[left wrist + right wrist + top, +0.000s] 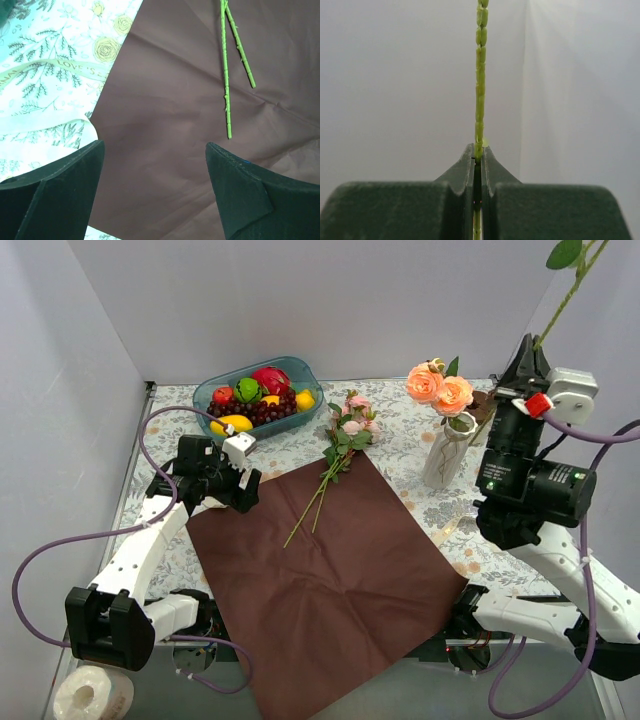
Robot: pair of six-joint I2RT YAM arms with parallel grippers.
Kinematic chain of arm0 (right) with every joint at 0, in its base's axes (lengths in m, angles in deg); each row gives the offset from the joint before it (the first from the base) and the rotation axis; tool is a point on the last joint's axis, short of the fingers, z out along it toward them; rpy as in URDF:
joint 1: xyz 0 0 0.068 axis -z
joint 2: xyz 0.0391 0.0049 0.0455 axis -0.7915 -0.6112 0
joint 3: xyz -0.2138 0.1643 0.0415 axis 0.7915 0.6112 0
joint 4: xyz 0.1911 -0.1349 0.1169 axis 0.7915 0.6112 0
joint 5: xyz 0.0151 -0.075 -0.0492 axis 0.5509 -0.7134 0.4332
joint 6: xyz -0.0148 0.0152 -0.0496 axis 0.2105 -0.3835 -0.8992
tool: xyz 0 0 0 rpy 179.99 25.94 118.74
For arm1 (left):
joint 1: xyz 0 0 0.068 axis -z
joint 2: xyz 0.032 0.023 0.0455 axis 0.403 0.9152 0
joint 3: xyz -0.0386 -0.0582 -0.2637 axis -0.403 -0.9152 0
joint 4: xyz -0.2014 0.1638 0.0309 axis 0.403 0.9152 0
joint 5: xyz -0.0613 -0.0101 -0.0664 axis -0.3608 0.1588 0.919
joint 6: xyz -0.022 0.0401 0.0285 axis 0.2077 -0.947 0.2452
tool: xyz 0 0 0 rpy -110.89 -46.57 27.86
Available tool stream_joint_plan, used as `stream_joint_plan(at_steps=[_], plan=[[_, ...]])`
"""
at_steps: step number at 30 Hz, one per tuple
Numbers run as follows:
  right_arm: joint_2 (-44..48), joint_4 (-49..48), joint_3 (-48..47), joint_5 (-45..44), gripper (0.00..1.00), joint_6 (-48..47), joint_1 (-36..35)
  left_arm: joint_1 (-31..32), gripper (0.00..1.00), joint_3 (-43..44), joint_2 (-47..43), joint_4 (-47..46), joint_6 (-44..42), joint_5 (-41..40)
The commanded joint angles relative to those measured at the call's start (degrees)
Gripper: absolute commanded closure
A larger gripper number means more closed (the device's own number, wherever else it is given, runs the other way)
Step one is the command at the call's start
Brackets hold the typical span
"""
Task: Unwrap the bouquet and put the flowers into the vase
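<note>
White-linked arms [145,545] carry black joints [110,625], purple cables [141,448], dark green claw fingers [50,195].

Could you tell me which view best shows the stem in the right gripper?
Right wrist view: the stem runs up the centre, pinched in the shut right gripper. The top view shows it thin, slanting to a leaf; the left wrist view misses it.

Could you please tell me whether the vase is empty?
No, two peach roses stand in the vase, their blooms above its rim.
</note>
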Motion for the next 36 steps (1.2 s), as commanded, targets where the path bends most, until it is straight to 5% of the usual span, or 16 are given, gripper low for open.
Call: stream_joint_plan(at_steps=[1, 5, 9, 14, 20, 36], plan=[[0.3, -16.2, 6.9, -4.6, 0.99, -9.4, 2.1, 0.1, 0.18, 2.9, -0.4, -0.2, -0.8, 1.1], [-0.1, -13.6, 9.9, -2.4, 0.99, 1.7, 10.3, 0.1, 0.18, 3.0, -0.6, -0.2, -0.9, 0.9], [0.6, 5.5, 9.2, 5.0, 0.99, 25.5, 26.4, 0.1, 0.18, 3.2, -0.7, -0.6, -0.9, 0.8], [2.0, 4.4, 14.7, 14.5, 0.99, 39.9, 35.2, 0.1, 0.18, 3.1, -0.2, -1.6, -0.9, 0.1], [0.8, 1.9, 17.1, 21.2, 0.99, 46.8, 41.9, 0.2, 0.18, 2.3, 0.4, -2.2, -0.7, -0.3], [-4.2, -5.5, 19.9, 25.4, 0.99, 46.2, 44.4, 0.0, 0.18, 1.5, 1.1, -2.7, -1.4, -0.3]])
